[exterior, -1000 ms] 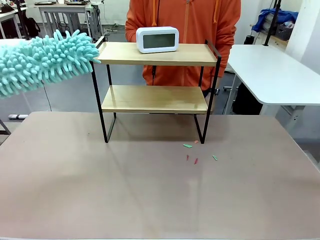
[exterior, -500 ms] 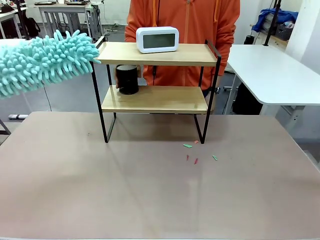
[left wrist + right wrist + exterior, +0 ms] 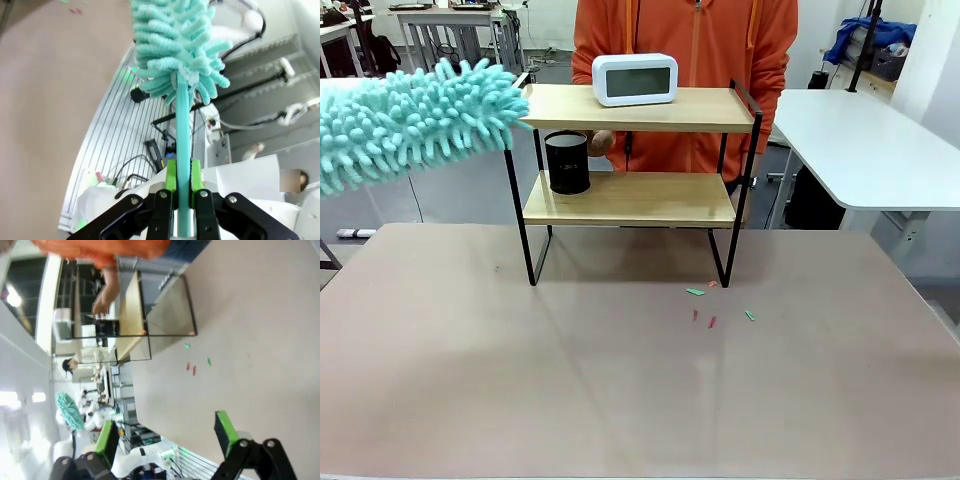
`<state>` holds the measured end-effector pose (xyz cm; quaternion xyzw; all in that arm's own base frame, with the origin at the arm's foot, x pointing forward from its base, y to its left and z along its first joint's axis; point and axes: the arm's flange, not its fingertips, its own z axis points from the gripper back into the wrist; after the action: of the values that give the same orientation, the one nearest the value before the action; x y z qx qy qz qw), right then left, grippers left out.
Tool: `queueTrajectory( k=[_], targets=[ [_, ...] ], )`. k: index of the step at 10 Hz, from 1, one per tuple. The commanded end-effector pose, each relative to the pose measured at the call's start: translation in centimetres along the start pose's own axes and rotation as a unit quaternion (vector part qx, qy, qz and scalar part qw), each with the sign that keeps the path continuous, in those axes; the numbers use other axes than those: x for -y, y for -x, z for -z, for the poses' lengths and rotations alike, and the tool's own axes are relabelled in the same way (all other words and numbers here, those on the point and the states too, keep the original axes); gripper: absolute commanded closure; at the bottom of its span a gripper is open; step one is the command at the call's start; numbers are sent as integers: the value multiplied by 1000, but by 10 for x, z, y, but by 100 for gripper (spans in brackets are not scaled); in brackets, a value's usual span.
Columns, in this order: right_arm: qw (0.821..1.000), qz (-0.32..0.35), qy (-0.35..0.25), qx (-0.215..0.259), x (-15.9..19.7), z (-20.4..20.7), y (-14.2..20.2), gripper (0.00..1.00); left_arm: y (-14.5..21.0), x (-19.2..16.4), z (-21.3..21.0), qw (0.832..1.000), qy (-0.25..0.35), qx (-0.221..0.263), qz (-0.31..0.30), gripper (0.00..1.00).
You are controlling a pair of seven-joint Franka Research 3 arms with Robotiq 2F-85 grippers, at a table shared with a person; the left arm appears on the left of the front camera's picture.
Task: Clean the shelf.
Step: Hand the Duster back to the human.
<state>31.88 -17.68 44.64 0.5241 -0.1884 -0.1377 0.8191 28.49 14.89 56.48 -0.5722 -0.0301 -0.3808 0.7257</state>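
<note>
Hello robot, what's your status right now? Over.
Left hand shut on duster, right hand open. Shelf: clock on top board, black cup on lower, person's hand at it.

The table (image 3: 470, 380) bears the shelf (image 3: 640, 198), a few coloured scraps (image 3: 695, 292) lying near its right front leg, a white clock (image 3: 635, 79) on top.

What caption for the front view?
Teal duster poised beside the two-tier shelf while a person's hand is beside a black cup on its lower board.
</note>
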Motion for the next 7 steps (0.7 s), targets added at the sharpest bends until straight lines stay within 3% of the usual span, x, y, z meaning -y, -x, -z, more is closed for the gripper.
queueTrajectory(
  k=[1, 3, 4, 5, 6, 7],
  targets=[
    [990, -117, -46, -57, -105, 36, -9, 0, -45, 66, 15, 990, 10, -120, 76, 88],
    [952, -230, -86, -181, -182, 95, 41, 0, -88, 87, 52, 969, 21, -223, 102, 88],
    [939, -257, -93, -207, -196, 115, 71, 0, -102, 85, 72, 959, 22, -265, 92, 88],
    [972, -191, -43, -133, -169, 74, 30, 0, -94, 81, 75, 954, 1, -298, 39, 88],
    [972, -191, -43, -133, -169, 74, 30, 0, -94, 86, 96, 971, 29, -216, 102, 88],
    [951, -239, -55, -189, -212, 108, 66, 0, -94, 86, 96, 971, 29, -216, 102, 88]
  ],
)
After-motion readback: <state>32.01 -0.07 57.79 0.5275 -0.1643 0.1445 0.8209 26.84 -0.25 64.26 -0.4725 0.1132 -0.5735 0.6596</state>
